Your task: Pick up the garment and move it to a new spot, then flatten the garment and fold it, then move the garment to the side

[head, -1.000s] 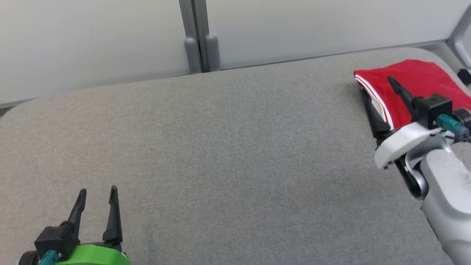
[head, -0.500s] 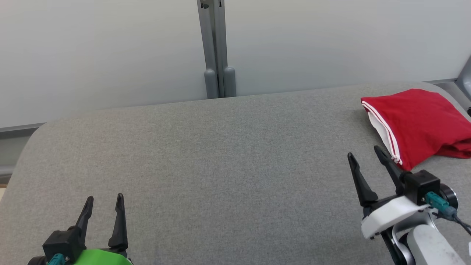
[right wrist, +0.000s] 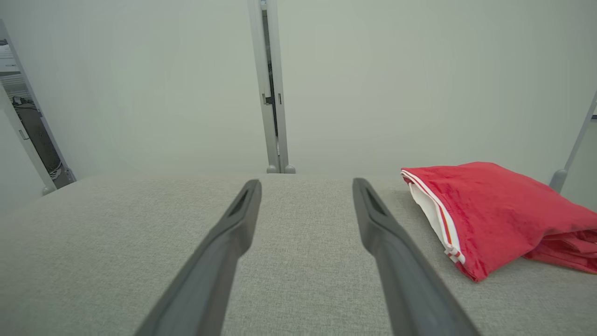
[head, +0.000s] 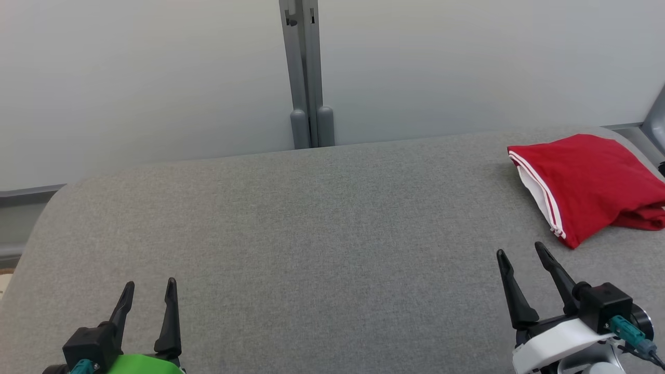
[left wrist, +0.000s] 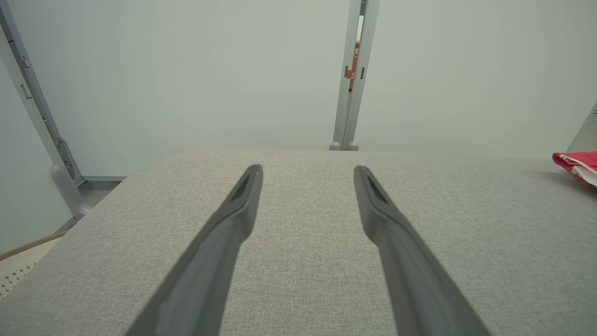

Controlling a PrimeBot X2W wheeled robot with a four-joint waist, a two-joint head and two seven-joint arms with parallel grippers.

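Observation:
The garment (head: 587,182) is red with white stripes along one edge, folded into a compact bundle at the far right of the grey padded surface (head: 322,234). It also appears in the right wrist view (right wrist: 494,214) and, as a sliver, at the edge of the left wrist view (left wrist: 578,164). My right gripper (head: 522,252) stands open near the front right, short of the garment and apart from it, nothing between its fingers. My left gripper (head: 149,284) is open at the front left, empty too.
A pale wall with a grey vertical post (head: 304,72) runs behind the surface. Grey frame legs stand at the left (left wrist: 42,135) and right (right wrist: 571,154). The padded surface has rounded far corners.
My right gripper has drawn back from the garment, where its fingers lay against the bundle, to the front right. The garment stays put. The camera has tilted up, so the whole picture has shifted.

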